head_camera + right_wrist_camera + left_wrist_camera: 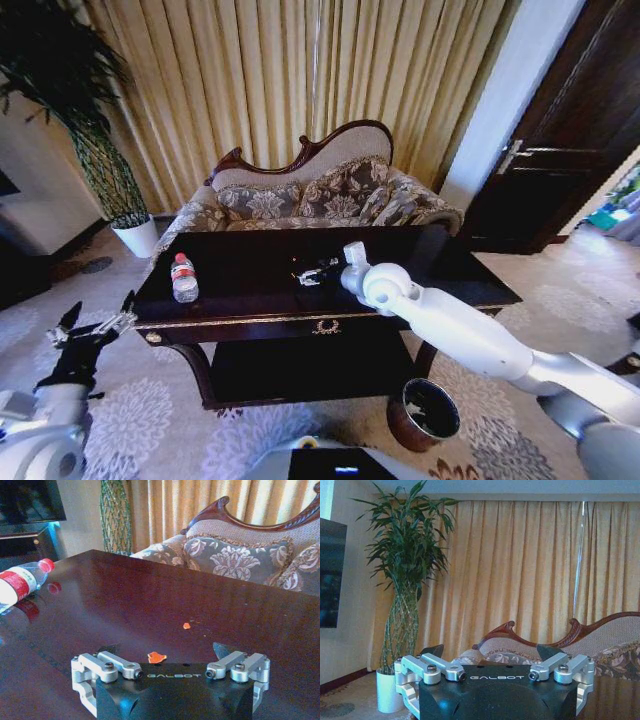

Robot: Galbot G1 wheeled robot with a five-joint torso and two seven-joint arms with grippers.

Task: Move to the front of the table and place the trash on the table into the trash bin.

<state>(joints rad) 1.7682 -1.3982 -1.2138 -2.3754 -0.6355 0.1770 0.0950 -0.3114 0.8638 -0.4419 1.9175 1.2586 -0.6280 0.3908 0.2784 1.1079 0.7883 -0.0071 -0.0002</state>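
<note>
The right gripper [312, 272] is hanging low over the middle of the table [250, 262], its arm reaching in from 4 o'clock in the head view, fingers spread wide and gripping nothing. From the head the tabletop is reading only as a dark glossy slab, but the right wrist view is picking out what that view is losing: an orange scrap [157, 657] lying just ahead of the open fingers [107, 648], between their tips, and a smaller orange fleck [186, 625] a little farther on. The left gripper [98, 318] is idling off the table's 9 o'clock end, out over the carpet, also open and empty; its own camera is looking past the spread fingers [432, 651] at the room rather than the table. A bottle [184, 278] with a red cap is lying on its side toward the table's 9 o'clock end, well apart from the scraps. The bin [424, 413] is sitting on the patterned carpet [150, 420] at 5 o'clock, just in front of the table's right leg. Behind the table a sofa [330, 190] with floral cushions is standing before gold curtains [280, 70], a plant [90, 130] in a white pot at 10 o'clock and a dark door [570, 130] at 2 o'clock.
</note>
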